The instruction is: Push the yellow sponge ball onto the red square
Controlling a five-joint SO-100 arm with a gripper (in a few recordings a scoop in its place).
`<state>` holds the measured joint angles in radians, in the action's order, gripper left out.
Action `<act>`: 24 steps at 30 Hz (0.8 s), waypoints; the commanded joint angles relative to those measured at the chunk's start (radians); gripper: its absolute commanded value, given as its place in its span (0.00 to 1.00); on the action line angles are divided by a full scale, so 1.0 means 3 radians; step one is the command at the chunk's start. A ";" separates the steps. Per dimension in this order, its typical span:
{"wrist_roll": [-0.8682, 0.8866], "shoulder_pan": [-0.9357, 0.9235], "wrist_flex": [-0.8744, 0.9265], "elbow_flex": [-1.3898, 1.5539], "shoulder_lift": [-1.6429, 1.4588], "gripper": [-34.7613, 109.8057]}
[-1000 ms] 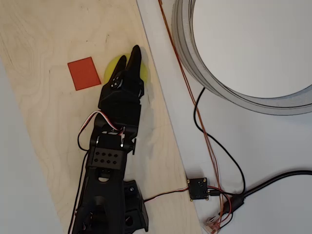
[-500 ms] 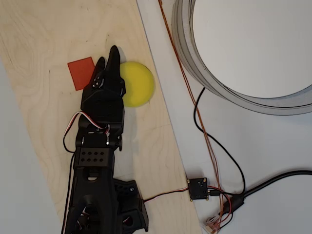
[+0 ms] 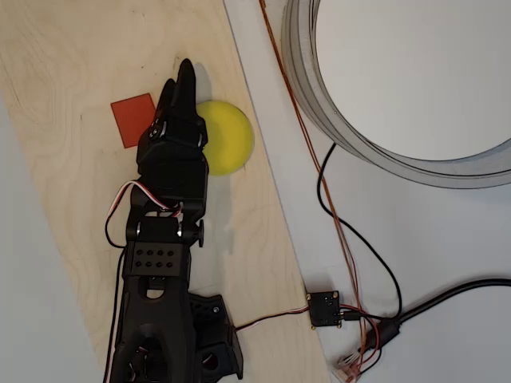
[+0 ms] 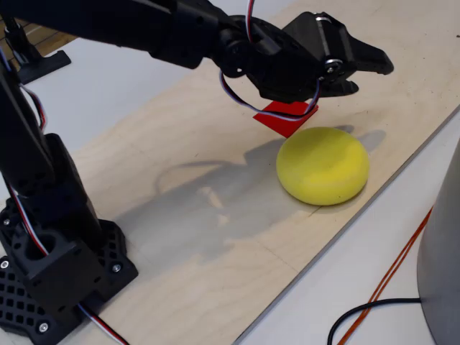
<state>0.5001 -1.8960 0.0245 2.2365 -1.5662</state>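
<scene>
Gripper: we see the black gripper (image 3: pixel 177 84) raised above the wooden board (image 3: pixel 64 48), its tips pointing to the far end of the board in the overhead view; in the fixed view the gripper (image 4: pixel 370 68) hangs in the air over the gap between ball and square
Jaws: we read them as part open with a gap between the tips, holding nothing
Ball: we find the yellow sponge ball (image 3: pixel 227 137) on the board just right of the gripper in the overhead view, near the board's right edge; in the fixed view the ball (image 4: pixel 323 165) rests on the wood, free of the fingers
Square: we see the red square (image 3: pixel 129 120) flat on the board left of the gripper overhead, apart from the ball; in the fixed view the square (image 4: pixel 284 118) lies partly hidden behind the gripper
Surroundings: we note a black cable (image 3: pixel 359 247) and thin red wires (image 3: pixel 295 104) on the white table (image 3: pixel 447 231), beside a large grey ring (image 3: pixel 319 104)
</scene>
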 commanded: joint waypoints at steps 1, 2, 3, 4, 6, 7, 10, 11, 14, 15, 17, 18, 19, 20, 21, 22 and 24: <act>-0.0322 -0.0235 0.0026 -0.0036 -0.0286 0.37; -0.0378 -0.0291 0.0026 0.0010 -0.0317 0.37; -0.0445 -0.0343 0.0020 0.0061 -0.0348 0.37; -0.0522 -0.0378 0.0015 0.0102 -0.0394 0.37; -0.0639 -0.0455 0.0015 0.0184 -0.0491 0.37; -0.0690 -0.0486 0.0015 0.0245 -0.0562 0.37; -0.0793 -0.0552 0.0020 0.0430 -0.0787 0.37; -0.0808 -0.0562 0.0020 0.0486 -0.0854 0.37; -0.0798 -0.0573 0.0020 0.0649 -0.1018 0.37; -0.0787 -0.0573 0.0031 0.0690 -0.1058 0.37; -0.0752 -0.0573 0.0031 0.0793 -0.1130 0.37; -0.0731 -0.0573 0.0031 0.0833 -0.1150 0.37; -0.0695 -0.0578 0.0031 0.0874 -0.1166 0.37; -0.0665 -0.0583 0.0031 0.0905 -0.1171 0.37; -0.0629 -0.0583 0.0036 0.0941 -0.1171 0.37; -0.0583 -0.0583 0.0031 0.0977 -0.1166 0.37; -0.0496 -0.0588 0.0031 0.1033 -0.1150 0.37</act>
<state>0.3160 -2.0479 0.0245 2.5265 -1.8699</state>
